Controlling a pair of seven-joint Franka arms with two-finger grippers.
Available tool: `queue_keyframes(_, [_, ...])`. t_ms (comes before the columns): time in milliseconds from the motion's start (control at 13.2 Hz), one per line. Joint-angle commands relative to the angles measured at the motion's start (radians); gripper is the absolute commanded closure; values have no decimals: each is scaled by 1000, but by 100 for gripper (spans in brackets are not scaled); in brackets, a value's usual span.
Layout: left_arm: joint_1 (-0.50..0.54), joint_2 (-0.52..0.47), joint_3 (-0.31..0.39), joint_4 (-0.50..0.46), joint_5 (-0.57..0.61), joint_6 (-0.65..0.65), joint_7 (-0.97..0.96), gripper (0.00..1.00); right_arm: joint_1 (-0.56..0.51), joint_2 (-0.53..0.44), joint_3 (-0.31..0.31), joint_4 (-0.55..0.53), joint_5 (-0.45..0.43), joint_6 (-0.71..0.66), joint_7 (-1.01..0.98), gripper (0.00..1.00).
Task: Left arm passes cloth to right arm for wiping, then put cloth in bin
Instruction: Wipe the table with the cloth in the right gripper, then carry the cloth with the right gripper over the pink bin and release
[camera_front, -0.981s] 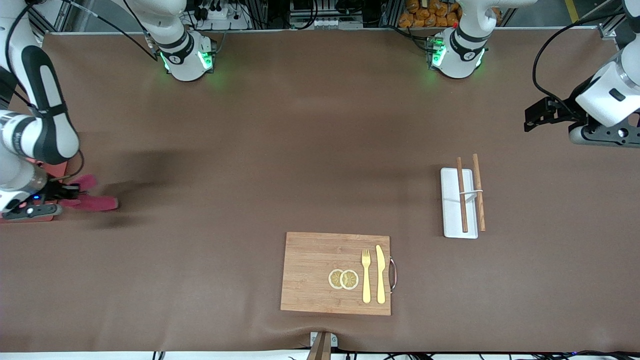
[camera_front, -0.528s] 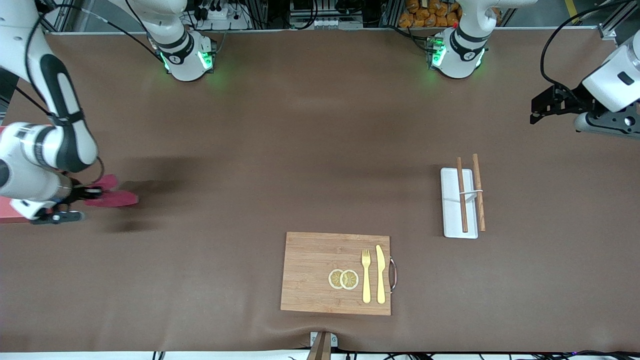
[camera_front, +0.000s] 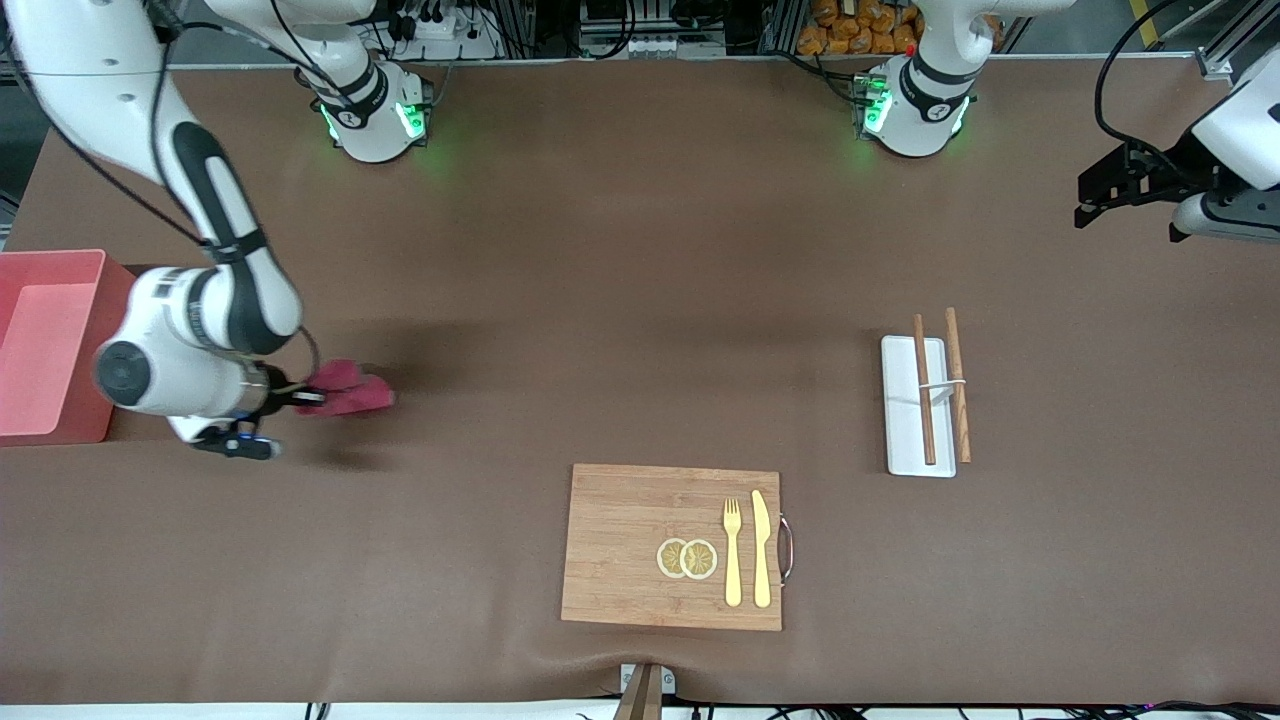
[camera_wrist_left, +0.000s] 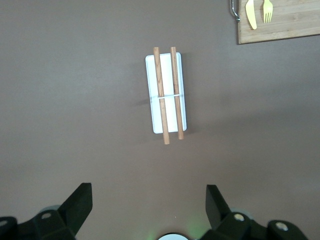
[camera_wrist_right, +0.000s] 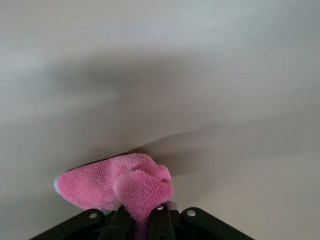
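The magenta-red cloth (camera_front: 348, 394) is pinched in my right gripper (camera_front: 300, 398), low over the brown table near the right arm's end; in the right wrist view the cloth (camera_wrist_right: 120, 185) bunches out between the shut fingers (camera_wrist_right: 161, 217) and hangs above the table. The pink bin (camera_front: 48, 340) stands at the table's edge at the right arm's end, beside the right arm. My left gripper (camera_front: 1090, 205) is open and empty, held up over the left arm's end of the table; its fingers (camera_wrist_left: 75, 205) spread wide in the left wrist view.
A white tray (camera_front: 916, 405) with wooden chopsticks (camera_front: 924, 390) lies toward the left arm's end. A bamboo cutting board (camera_front: 640, 545) with lemon slices (camera_front: 687, 558), a yellow fork (camera_front: 733, 550) and knife (camera_front: 761, 548) lies near the front camera.
My right gripper has carried the cloth over the table away from the bin toward the middle. The bin has come into view. My left gripper has risen a little over the left arm's end.
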Motion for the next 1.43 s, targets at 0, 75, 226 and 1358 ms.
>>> queue_keyframes(0, [-4, -9, 9, 16, 26, -20, -12, 0, 166, -33, -13, -12, 32, -15, 278, 100])
queue_keyframes(75, [-4, -3, 9, 40, 26, -21, -12, 0, 220, -35, -12, -6, 41, -10, 361, 100])
queue_keyframes(226, [-6, 5, 7, 54, 22, -21, -12, 0, 245, -38, -13, 29, 116, -16, 401, 100])
queue_keyframes(1358, [-2, 9, 9, 46, 19, -49, -4, 0, -486, -118, -101, 369, -176, -395, -1084, 100])
